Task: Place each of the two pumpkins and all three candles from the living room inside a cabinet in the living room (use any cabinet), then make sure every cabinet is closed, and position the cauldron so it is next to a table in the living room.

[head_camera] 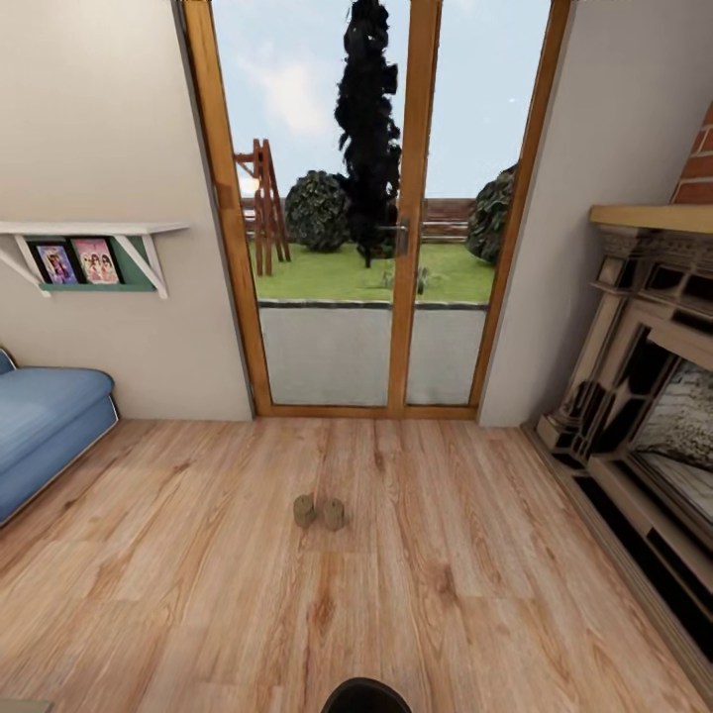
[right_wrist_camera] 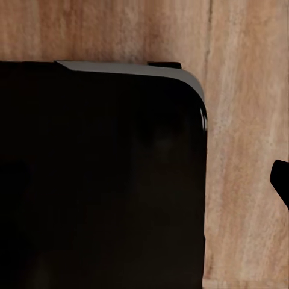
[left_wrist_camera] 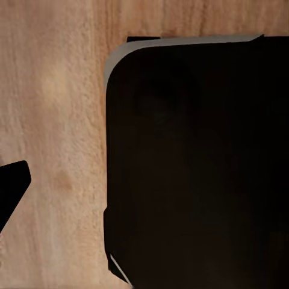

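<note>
Two candles stand side by side on the wood plank floor in the head view, short stubby tan-brown cylinders: the left candle [head_camera: 304, 510] and the right candle [head_camera: 333, 514]. They sit a short way ahead of me, in front of the glass door. Pumpkins, cabinet and cauldron are out of view. Both wrist views look down at my black base [left_wrist_camera: 198, 162] [right_wrist_camera: 99, 180] over the floor. A dark tip [left_wrist_camera: 12, 186] pokes in at the edge of the left wrist view and another dark tip [right_wrist_camera: 280, 180] in the right wrist view. Neither reveals how the fingers stand.
A wood-framed glass door [head_camera: 376, 208] onto a garden fills the far wall. A blue sofa [head_camera: 40, 426] is at the left under a white wall shelf [head_camera: 89, 230] with pictures. The fireplace [head_camera: 644, 396] with red brick [head_camera: 698, 163] above lines the right side.
</note>
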Tool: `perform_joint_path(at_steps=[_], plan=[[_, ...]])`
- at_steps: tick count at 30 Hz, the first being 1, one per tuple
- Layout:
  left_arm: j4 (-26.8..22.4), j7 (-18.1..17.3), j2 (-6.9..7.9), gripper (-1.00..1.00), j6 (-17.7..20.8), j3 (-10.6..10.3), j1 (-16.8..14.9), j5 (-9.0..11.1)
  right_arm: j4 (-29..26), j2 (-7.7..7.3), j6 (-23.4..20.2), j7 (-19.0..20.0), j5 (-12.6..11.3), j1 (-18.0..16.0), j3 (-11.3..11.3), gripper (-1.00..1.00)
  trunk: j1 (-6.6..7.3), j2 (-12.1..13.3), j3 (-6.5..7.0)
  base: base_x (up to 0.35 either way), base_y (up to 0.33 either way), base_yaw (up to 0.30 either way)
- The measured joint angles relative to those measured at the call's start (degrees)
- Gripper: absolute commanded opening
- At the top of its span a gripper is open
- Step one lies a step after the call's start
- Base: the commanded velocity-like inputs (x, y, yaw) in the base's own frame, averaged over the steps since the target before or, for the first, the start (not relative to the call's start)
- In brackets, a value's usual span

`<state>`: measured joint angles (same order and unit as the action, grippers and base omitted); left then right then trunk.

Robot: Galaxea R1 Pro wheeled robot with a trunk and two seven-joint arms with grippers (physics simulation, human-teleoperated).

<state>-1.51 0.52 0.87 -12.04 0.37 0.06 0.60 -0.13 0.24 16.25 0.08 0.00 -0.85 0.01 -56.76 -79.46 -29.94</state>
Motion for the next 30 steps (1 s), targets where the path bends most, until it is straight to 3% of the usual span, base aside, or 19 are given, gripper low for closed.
perform_joint_path(at_steps=[3,5,8,11,13,15,17,20,23,24,26,30], plan=[[-1.3,-0.2,0.18,1.00,0.1,-0.1,-0.2,0.0,0.0,-0.07,3.1,-0.2,0.1,0.0,0.0,1.00,0.66,1.2,0.55,0.000,0.000,0.000],[-4.7,-0.4,0.24,1.00,0.4,-0.1,-0.3,0.1,0.0,-0.13,6.2,-0.3,0.2,0.0,-0.1,1.00,1.10,2.0,0.91,0.000,0.000,0.000],[-9.0,-0.4,0.35,1.00,0.8,0.0,-0.4,0.7,0.1,-0.15,7.3,-0.4,0.1,0.0,0.0,1.00,1.76,3.2,1.45,0.000,0.000,0.000],[-16.4,-0.4,0.51,1.00,7.0,-0.1,-0.4,2.1,0.0,-0.14,4.9,-0.5,0.2,0.0,0.0,1.00,2.41,4.4,1.99,0.000,0.000,0.000],[-22.5,-0.4,0.71,1.00,14.5,0.0,-0.4,2.6,-1.7,-0.15,2.2,-0.5,0.3,-0.1,0.1,1.00,2.85,5.2,2.35,0.000,0.000,0.000],[-29.2,-0.3,0.95,1.00,21.6,0.0,-0.4,2.9,-7.1,-0.19,-2.1,-0.5,0.3,-0.1,0.1,1.00,3.29,6.0,2.72,0.000,0.000,0.000],[-33.9,-0.3,1.09,1.00,25.6,0.0,-0.4,3.0,-12.6,-0.32,-7.0,-0.5,0.3,-0.1,0.0,1.00,3.73,6.8,3.07,0.000,0.000,0.000],[-42.8,-0.2,1.16,1.00,33.0,0.2,-1.0,3.0,-27.5,-0.23,-19.7,-0.5,0.1,-0.2,0.0,1.00,4.39,8.0,3.62,0.000,0.000,0.000],[-46.2,-0.2,1.15,1.00,37.6,0.3,-1.4,3.0,-35.9,-0.17,-26.8,-0.5,0.2,-0.1,0.1,1.00,5.05,9.2,4.15,0.000,0.000,0.000],[-47.2,-0.1,1.15,1.00,40.6,0.3,-2.9,3.0,-40.3,-0.13,-31.3,-0.5,0.2,-0.1,0.1,1.00,5.27,9.6,4.34,0.000,0.000,0.000],[-47.2,0.0,1.15,1.00,43.2,0.4,-6.2,3.1,-45.5,0.01,-36.0,-0.5,0.4,-0.1,0.1,1.00,5.71,10.4,4.70,0.000,0.000,0.000],[-43.4,0.1,1.15,1.00,44.6,0.4,-11.9,3.0,-52.3,0.41,-39.2,-0.6,0.3,-0.3,0.1,1.00,6.59,12.0,5.41,0.000,0.000,0.000]])
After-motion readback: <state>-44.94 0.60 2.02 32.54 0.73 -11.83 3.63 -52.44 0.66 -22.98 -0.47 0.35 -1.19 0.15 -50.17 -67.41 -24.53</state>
